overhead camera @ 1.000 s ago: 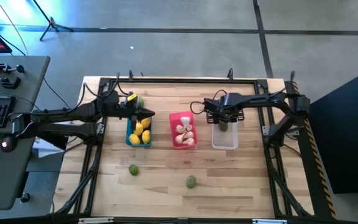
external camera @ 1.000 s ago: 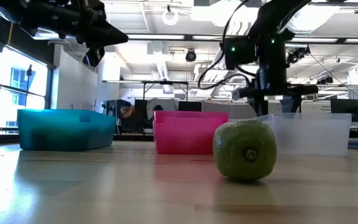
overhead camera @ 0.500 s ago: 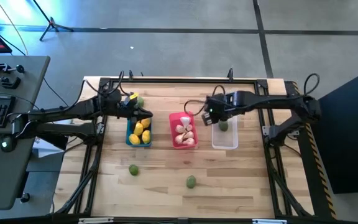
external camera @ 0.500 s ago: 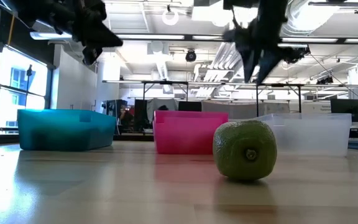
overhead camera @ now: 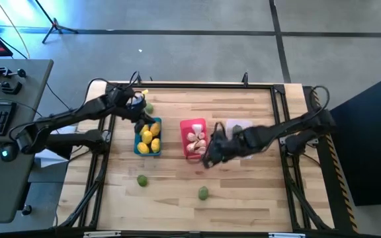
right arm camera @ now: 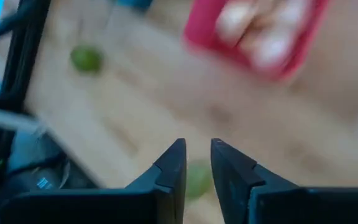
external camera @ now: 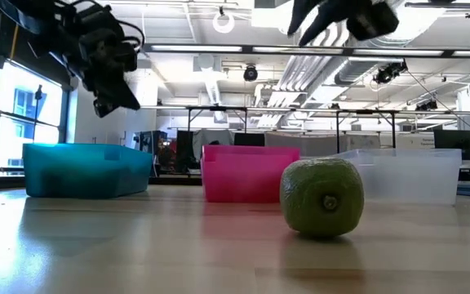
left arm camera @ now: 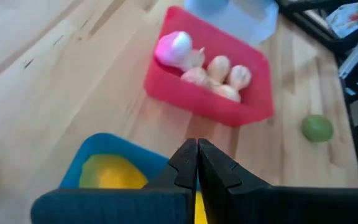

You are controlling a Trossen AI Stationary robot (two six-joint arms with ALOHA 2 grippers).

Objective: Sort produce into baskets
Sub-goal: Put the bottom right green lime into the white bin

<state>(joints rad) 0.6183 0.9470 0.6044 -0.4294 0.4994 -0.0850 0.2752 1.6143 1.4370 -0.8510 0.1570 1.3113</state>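
High view is showing the right gripper [overhead camera: 208, 160], fingers narrowly apart and empty, nearing the front-edge lime [overhead camera: 204, 192], risking nudging it away.

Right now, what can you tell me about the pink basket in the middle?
The pink basket is a small rectangular bin of shiny pink-red plastic with straight walls and an open top. It sits flat on the wooden table, between the blue basket and the clear white basket, without touching them. Inside lie several white garlic bulbs piled together. No gripper touches it.
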